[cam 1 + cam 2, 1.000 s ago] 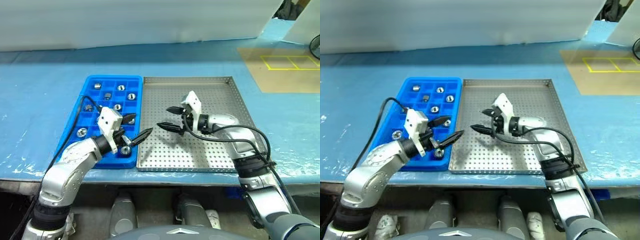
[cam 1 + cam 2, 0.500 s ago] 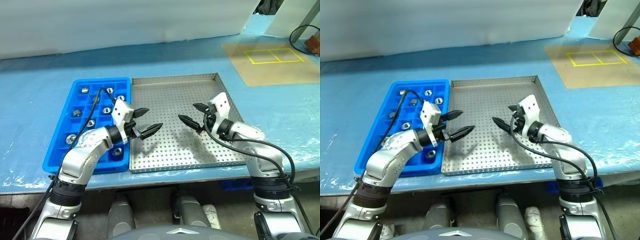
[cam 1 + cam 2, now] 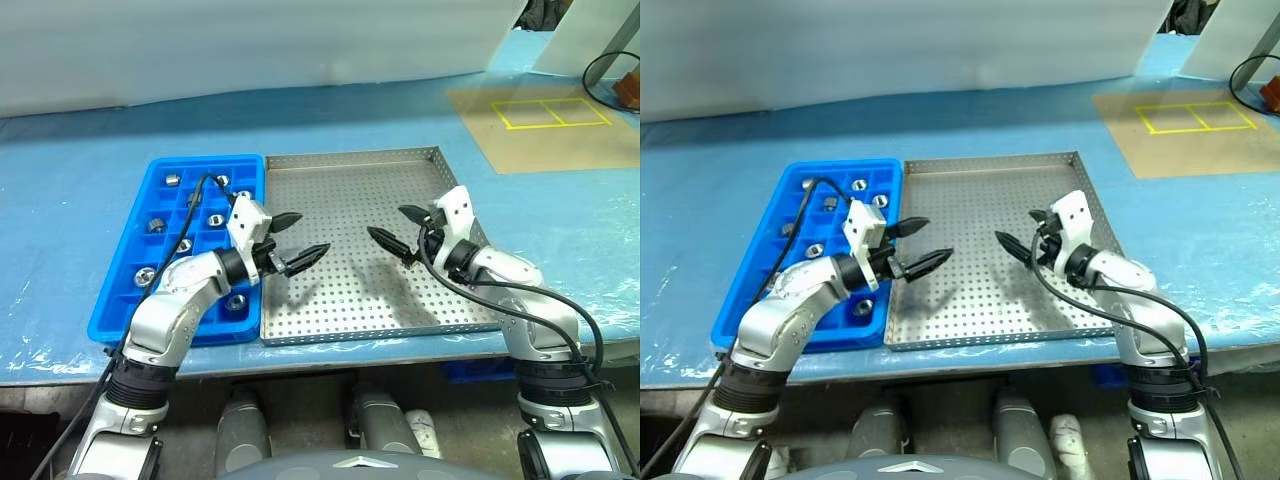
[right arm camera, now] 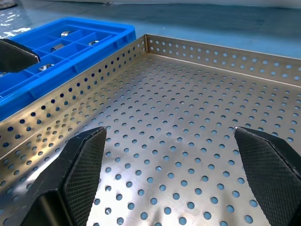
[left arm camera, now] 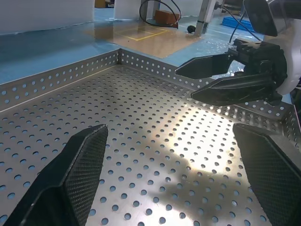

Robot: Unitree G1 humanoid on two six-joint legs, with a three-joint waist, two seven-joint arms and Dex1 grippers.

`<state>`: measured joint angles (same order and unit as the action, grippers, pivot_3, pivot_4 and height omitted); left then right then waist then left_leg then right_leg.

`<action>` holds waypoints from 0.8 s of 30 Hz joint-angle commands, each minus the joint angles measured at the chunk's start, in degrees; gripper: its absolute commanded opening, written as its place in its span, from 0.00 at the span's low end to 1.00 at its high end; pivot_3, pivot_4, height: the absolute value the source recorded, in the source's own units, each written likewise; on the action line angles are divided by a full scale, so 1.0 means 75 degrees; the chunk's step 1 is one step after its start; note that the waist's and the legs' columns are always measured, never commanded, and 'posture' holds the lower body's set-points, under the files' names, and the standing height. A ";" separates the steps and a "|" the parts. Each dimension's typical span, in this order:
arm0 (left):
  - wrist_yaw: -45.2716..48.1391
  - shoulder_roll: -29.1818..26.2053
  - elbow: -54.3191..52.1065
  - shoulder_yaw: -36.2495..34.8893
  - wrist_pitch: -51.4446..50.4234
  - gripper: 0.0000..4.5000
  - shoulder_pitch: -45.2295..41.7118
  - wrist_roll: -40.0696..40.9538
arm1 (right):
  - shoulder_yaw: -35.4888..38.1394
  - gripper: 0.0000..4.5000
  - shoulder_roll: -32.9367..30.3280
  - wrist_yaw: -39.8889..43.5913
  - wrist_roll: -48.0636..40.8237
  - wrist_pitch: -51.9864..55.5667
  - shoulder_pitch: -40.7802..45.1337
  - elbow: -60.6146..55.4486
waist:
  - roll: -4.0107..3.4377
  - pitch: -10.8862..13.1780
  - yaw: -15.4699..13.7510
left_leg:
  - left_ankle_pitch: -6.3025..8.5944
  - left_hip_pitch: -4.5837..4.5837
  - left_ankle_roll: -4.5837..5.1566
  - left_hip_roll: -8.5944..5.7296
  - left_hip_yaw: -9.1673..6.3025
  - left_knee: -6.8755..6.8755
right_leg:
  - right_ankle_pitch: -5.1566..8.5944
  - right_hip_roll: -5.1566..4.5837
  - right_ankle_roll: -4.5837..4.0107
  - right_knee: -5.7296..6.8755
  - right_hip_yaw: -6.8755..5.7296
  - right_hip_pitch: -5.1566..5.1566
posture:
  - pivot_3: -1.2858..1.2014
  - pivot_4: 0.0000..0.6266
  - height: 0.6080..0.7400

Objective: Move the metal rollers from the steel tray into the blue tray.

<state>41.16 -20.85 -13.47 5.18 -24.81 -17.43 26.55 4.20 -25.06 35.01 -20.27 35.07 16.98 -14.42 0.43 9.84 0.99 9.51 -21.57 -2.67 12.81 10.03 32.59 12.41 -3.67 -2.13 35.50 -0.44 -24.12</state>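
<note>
Metal rollers (image 3: 153, 225) sit in blue tray (image 3: 125, 305); steel tray (image 3: 350, 165) bare; left gripper (image 3: 297, 239) and right gripper (image 3: 393, 229) spread wide, empty

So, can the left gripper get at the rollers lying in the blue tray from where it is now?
Probably yes. The left gripper hangs open over the steel tray, beside the blue tray. The metal rollers lie uncovered in open compartments, and nothing stands between them and the gripper.
</note>
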 commanded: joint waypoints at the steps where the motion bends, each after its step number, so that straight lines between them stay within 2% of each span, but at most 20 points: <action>1: 0.0104 0.0036 -0.0045 0.0016 0.0106 1.00 -0.0132 0.0004 | 0.0203 0.99 -0.0082 -0.0076 -0.0083 -0.0244 -0.0019 -0.0342 | 0.0000 0.0000 0.0000 | 0.0000 0.0000 0.0000 0.0000 0.0000 0.0000 | 0.0000 0.0000 0.0000 0.0000 0.0000 0.0000 | 0.37 0.24 1.00; 24: 0.0265 -0.0053 -0.0061 0.0019 0.0165 1.00 -0.0062 -0.0103 | 0.0030 0.99 -0.0079 -0.0056 -0.0064 -0.0565 0.0130 -0.0110 | 0.0000 0.0000 0.0001 | 0.0001 -0.0001 0.0002 0.0000 0.0000 -0.0001 | 0.0000 0.0000 0.0000 -0.0003 0.0000 -0.0001 | 0.38 0.24 1.00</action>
<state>42.45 -20.93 -12.46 5.27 -24.81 -17.74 25.97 4.03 -25.27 34.38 -20.33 32.30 16.90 -14.28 0.43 9.85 1.00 9.52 -21.58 -2.66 12.81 10.03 32.58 12.41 -3.67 -2.13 35.48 -0.44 -24.13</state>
